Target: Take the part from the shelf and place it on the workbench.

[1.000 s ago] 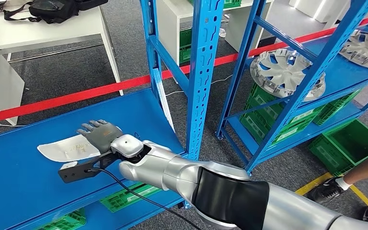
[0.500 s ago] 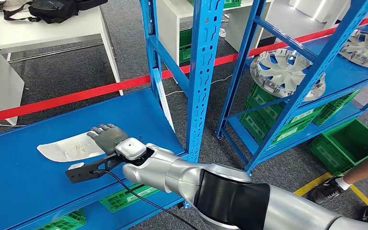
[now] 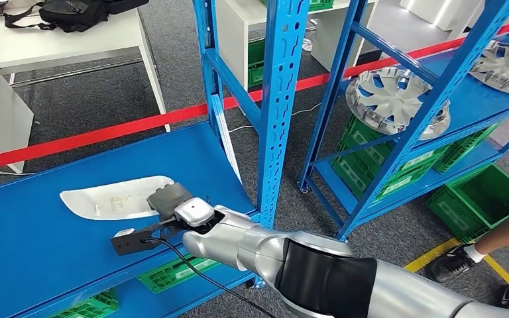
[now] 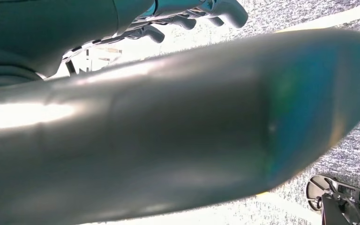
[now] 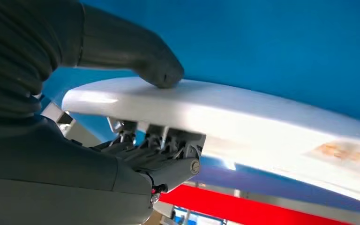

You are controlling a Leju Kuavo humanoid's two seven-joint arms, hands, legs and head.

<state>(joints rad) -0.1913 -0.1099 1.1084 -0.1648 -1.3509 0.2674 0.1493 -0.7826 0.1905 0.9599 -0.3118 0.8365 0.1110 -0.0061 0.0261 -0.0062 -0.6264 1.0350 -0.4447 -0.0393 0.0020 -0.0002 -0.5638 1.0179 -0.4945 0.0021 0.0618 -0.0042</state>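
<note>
A white curved part [image 3: 106, 199] lies over the blue shelf board [image 3: 40, 258] at the left of the head view. My right hand [image 3: 168, 199] grips its near right end. In the right wrist view the thumb [image 5: 159, 70] presses on top of the white part [image 5: 262, 122] and the fingers [image 5: 159, 150] curl under its edge, so that end is off the board. My left hand's fingers [image 4: 215, 11] show at the edge of the left wrist view, behind a blurred silver arm; how they stand is unclear.
A blue upright post [image 3: 278, 99] stands just behind my right forearm. A second blue rack at the right holds silver wheel covers [image 3: 391, 99], with green crates [image 3: 484, 199] below. A white table [image 3: 59, 46] stands behind the red tape. A person's foot [image 3: 464, 255] is at the lower right.
My right hand slid right and nearer, its fingers going under the part's end and closing on it. The part shifted slightly right with the hand.
</note>
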